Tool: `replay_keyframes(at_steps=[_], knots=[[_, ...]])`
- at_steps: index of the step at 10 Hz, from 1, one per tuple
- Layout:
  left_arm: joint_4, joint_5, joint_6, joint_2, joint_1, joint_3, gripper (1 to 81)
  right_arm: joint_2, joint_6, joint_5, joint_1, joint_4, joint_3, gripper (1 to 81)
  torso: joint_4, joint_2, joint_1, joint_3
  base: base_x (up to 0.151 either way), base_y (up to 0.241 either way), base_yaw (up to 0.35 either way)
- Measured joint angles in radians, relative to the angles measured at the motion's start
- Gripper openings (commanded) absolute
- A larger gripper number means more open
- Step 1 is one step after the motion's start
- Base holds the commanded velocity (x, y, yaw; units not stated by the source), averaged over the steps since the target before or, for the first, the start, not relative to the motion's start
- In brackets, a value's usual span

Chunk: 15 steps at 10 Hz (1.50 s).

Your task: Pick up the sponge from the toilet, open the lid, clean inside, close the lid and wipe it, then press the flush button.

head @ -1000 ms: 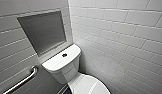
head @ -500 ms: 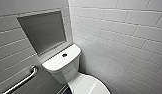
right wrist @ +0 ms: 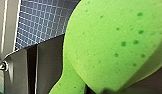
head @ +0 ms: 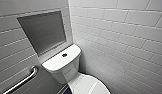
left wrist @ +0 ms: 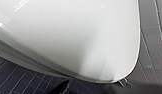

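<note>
sponge: the sponge (right wrist: 109, 42) hangs bright green and close in front of the right wrist camera, off any surface, with gridded floor tile far behind it.
right gripper: the right gripper (right wrist: 104, 90) is a dark edge pressed into the pad's rim; by my call it is clamped on the sponge, though the fingers themselves are hard to make out.
left gripper: open or closed, cannot tell; its wrist camera looks straight onto glossy white ceramic.
toilet: the toilet (head: 63, 68) sits in the corner, with the tank under a grey recessed panel (head: 43, 32) at its 11 o'clock and a steel grab bar (head: 23, 80) at its 8 o'clock.
lid: the lid (head: 90, 86) lies at 5 o'clock from the tank and looks shut flat, so opening is not yet done.
flush button: the flush button (head: 64, 55) sits dead centre on the tank top, untouched and well apart from the lid.
key relation: the lid's long axis runs from the tank out toward 5 o'clock, hinge at the tank end and free rounded edge at the far end. the left wrist view has that rounded edge right up close over the dark floor (left wrist: 152, 50).
nearer arm: i judge the left, with the right busy carrying.
stage: early, with the pad in hand and the bowl not yet reached.
</note>
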Motion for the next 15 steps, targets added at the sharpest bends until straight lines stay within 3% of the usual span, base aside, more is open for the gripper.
replay_keyframes(at_steps=[5, 11, 15], knots=[[-0.002, -0.029, -0.001, 0.028, 0.006, -0.001, 81.1, 0.01, 0.0, 0.0, 0.001, 0.0, -0.008, 1.0, 0.0, 0.0, 0.0, 0.0, 0.0, 0.0, 0.0], [-0.109, -0.011, -0.023, 0.068, -0.005, -0.093, 81.1, 0.011, 0.0, 0.001, 0.001, 0.001, -0.011, 1.0, 0.0, 0.0, 0.0, 0.0, 0.0, 0.0, 0.0], [-0.123, -0.008, -0.022, 0.026, -0.011, -0.027, 81.1, 0.013, 0.0, 0.0, 0.01, 0.0, -0.019, 1.0, 0.0, 0.0, 0.0, 0.0, 0.0, 0.0, 0.0]])
